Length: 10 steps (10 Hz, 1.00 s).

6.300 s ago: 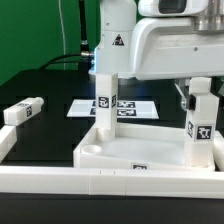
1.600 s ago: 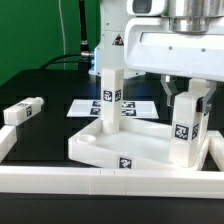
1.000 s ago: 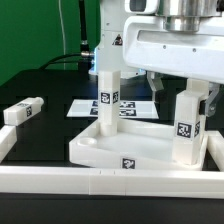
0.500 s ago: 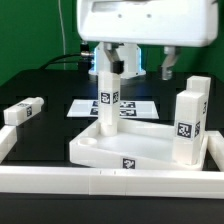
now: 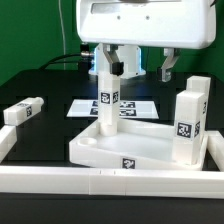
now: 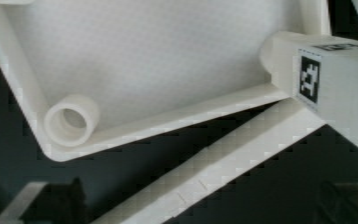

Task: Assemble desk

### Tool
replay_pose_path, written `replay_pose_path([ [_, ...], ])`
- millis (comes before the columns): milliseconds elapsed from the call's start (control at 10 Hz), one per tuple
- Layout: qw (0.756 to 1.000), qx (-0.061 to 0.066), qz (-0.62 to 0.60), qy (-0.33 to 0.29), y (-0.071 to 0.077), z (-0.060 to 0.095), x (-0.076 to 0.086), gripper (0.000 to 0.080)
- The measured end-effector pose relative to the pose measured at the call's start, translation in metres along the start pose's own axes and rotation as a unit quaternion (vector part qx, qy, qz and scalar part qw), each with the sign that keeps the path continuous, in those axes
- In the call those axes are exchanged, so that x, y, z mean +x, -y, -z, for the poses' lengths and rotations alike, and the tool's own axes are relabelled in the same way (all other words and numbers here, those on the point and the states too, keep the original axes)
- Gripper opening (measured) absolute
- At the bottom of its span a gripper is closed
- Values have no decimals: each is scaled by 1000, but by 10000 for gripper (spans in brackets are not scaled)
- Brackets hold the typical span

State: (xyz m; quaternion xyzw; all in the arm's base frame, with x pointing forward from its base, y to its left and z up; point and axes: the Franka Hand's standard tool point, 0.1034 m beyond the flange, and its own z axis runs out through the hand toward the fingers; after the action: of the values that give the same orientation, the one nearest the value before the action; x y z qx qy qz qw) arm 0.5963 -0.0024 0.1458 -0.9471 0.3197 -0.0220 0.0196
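Note:
The white desk tabletop (image 5: 95, 155) lies tray-side up behind the front rail. One tagged white leg (image 5: 107, 100) stands upright in its far corner, and a second tagged leg (image 5: 186, 122) stands in the near corner at the exterior view's right. A third leg (image 5: 24, 110) lies loose at the exterior view's left. My gripper (image 5: 142, 62) hangs open and empty above the tabletop, clear of both legs. The wrist view shows the tabletop's bare inside (image 6: 158, 50), an empty corner socket (image 6: 69, 118) and the right leg (image 6: 327, 75). The fourth leg is out of view.
A long white border rail (image 5: 100, 186) runs along the front, also seen in the wrist view (image 6: 247, 150). Another rail (image 5: 8, 142) runs at the exterior view's left. The marker board (image 5: 128, 107) lies behind the tabletop on the black table.
One second ago my gripper was down around the right leg. It has let go, risen and moved toward the exterior view's left. The leg stays upright in its corner.

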Motion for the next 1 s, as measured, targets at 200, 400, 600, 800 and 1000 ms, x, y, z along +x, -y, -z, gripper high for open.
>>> replay_pose_path([
  [200, 998, -1, 67, -4, -31, -3, 0, 649],
  [400, 994, -8, 106, -2, -98, -12, 11, 649],
  [600, 993, -14, 118, -4, -134, -18, 28, 649],
  [800, 993, -14, 116, -3, -132, -19, 27, 649],
  [1000, 994, -13, 111, -1, -135, -21, 26, 649],
])
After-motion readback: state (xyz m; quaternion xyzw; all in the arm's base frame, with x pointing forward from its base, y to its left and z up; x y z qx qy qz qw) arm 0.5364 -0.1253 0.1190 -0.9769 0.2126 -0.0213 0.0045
